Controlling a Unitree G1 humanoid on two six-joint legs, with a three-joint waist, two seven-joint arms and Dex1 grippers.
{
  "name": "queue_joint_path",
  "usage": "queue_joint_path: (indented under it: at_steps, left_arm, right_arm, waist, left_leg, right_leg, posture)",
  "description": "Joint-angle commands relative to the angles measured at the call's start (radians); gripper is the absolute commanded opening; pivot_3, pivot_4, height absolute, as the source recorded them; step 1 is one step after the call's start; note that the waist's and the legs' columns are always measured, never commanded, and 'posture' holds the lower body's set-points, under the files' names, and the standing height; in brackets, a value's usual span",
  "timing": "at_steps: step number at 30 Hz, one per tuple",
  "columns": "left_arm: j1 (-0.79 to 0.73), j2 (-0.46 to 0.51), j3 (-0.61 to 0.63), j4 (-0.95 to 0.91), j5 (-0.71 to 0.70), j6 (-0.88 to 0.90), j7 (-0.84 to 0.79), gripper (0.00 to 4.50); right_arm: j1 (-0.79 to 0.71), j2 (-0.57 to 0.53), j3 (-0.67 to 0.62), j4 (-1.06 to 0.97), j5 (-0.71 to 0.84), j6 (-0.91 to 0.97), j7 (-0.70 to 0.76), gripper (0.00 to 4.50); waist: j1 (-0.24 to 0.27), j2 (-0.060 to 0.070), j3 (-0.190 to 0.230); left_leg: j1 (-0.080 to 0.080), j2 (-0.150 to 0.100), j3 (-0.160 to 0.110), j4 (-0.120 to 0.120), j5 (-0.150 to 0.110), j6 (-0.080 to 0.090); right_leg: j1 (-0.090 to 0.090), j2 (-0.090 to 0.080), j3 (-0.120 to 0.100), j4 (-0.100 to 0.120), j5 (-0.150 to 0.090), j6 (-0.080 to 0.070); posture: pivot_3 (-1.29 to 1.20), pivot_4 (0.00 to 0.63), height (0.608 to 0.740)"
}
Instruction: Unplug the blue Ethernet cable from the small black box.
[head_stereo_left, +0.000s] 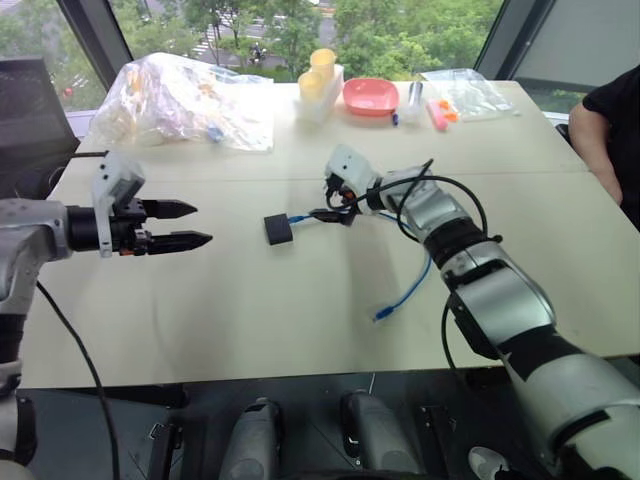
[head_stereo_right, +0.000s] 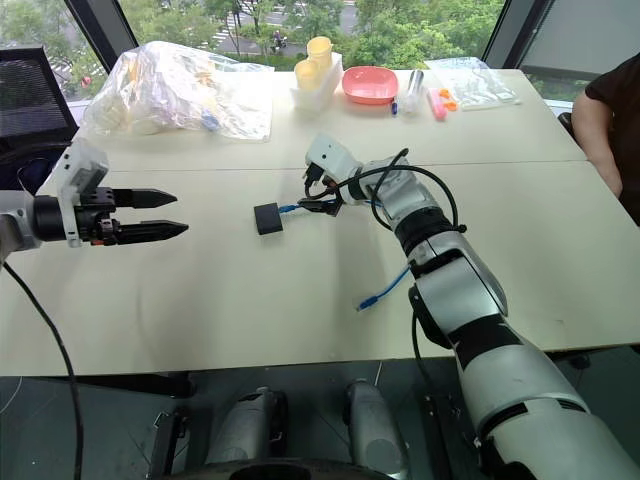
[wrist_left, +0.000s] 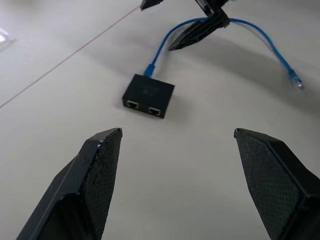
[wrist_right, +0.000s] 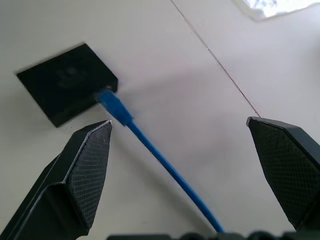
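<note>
- Right gripper (wrist_right: 180, 145), jaws wide and empty, straddles the thin blue Ethernet cable (wrist_right: 165, 162) beside its plug, positioned to pull it free.
- Left gripper (head_stereo_left: 178, 226), partly open and empty, hovers facing the small flat matte black box (head_stereo_left: 278, 229), likely to brace it.

Pale table (head_stereo_left: 250, 320), seam running across. Far edge: crumpled clear plastic bag (head_stereo_left: 185, 100) far left, yellow cups (head_stereo_left: 317, 72) centre, pink bowl (head_stereo_left: 370, 96) just right, small clear bag (head_stereo_left: 470, 92) beyond. Person's arm (head_stereo_left: 605, 130) far right.

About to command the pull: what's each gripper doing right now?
Left gripper: open, holding nothing, off to the side of the small black box.
Right gripper: open, straddling the blue Ethernet cable, not gripping it.
</note>
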Motion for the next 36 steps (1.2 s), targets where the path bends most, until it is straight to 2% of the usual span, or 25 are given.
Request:
queue_joint_path:
  at_steps: [1,6,11,14,18,21,25,28,36]
  left_arm:
    - [0.11,-0.001,0.113,-0.13,-0.051,0.051,0.049,3.75]
    - [0.204,-0.051,0.204,-0.251,-0.105,0.109,0.156,3.75]
    - [0.328,-0.092,0.309,-0.415,-0.161,0.185,0.251,3.75]
    - [0.44,-0.101,0.42,-0.508,-0.201,0.239,0.288,3.77]
    - [0.554,-0.12,0.571,-0.604,-0.254,0.308,0.342,3.77]
    - [0.582,-0.122,0.613,-0.629,-0.287,0.326,0.365,3.77]
    - [0.553,-0.113,0.583,-0.602,-0.297,0.312,0.392,3.77]
    - [0.488,-0.101,0.514,-0.561,-0.28,0.283,0.401,3.77]
    - [0.36,-0.093,0.39,-0.422,-0.228,0.196,0.384,3.77]
  right_arm:
    - [-0.043,0.042,-0.008,0.085,-0.061,-0.054,0.009,4.5]
    - [-0.083,0.132,-0.064,0.144,-0.09,-0.02,0.017,4.5]
    - [-0.086,0.185,-0.106,0.165,-0.14,0.028,-0.085,4.5]
    - [-0.071,0.201,-0.122,0.169,-0.166,0.041,-0.107,3.65]
    - [-0.043,0.207,-0.133,0.173,-0.211,0.058,-0.2,1.73]
    - [-0.03,0.213,-0.16,0.172,-0.207,0.068,-0.148,0.21]
    - [-0.03,0.221,-0.173,0.17,-0.216,0.068,-0.06,0.09]
    - [-0.044,0.22,-0.183,0.164,-0.215,0.054,-0.005,0.09]
    - [-0.144,0.157,-0.254,0.1,-0.167,-0.075,0.021,0.09]
  waist:
    - [-0.002,0.0,0.0]
    - [-0.007,0.0,0.0]
    - [-0.018,0.0,0.0]
    - [-0.023,0.0,0.0]
    - [-0.024,0.001,0.0]
    - [-0.022,0.001,0.0]
    - [-0.025,0.001,0.0]
    - [-0.025,0.001,0.0]
    - [-0.025,0.001,0.001]
  left_leg:
    - [0.0,0.0,0.0,0.0,0.0,0.0]
    - [0.0,0.001,-0.001,0.002,0.001,-0.001]
    - [0.008,0.001,-0.005,0.001,0.001,-0.003]
    - [0.008,0.0,-0.005,0.001,0.001,-0.003]
    - [0.008,0.001,-0.005,0.0,0.001,-0.003]
    - [0.008,0.001,-0.006,0.0,0.001,-0.003]
    - [0.01,0.001,-0.007,0.001,0.001,-0.004]
    - [0.01,0.001,-0.007,0.0,0.001,-0.004]
    - [0.009,0.0,-0.006,-0.001,0.001,-0.004]
  right_leg:
    - [0.0,0.0,0.0,0.0,0.0,0.0]
    - [-0.001,-0.002,-0.001,0.001,-0.001,-0.003]
    - [0.006,-0.002,-0.001,0.002,-0.001,-0.005]
    - [0.006,-0.004,-0.001,0.001,-0.001,-0.005]
    - [0.006,-0.004,-0.001,0.001,-0.001,-0.005]
    - [0.006,-0.005,-0.001,0.001,-0.003,-0.008]
    - [0.008,-0.004,-0.001,0.0,-0.003,-0.008]
    - [0.008,-0.003,-0.002,0.0,-0.003,-0.008]
    - [0.006,-0.002,-0.001,0.001,-0.003,-0.008]
  posture:
    - [0.0,0.15,0.74]
    - [0.0,0.15,0.74]
    - [0.0,0.15,0.74]
    - [0.0,0.15,0.74]
    - [0.0,0.15,0.74]
    - [0.0,0.15,0.74]
    - [0.0,0.15,0.74]
    - [0.0,0.15,0.74]
    - [0.0,0.15,0.74]
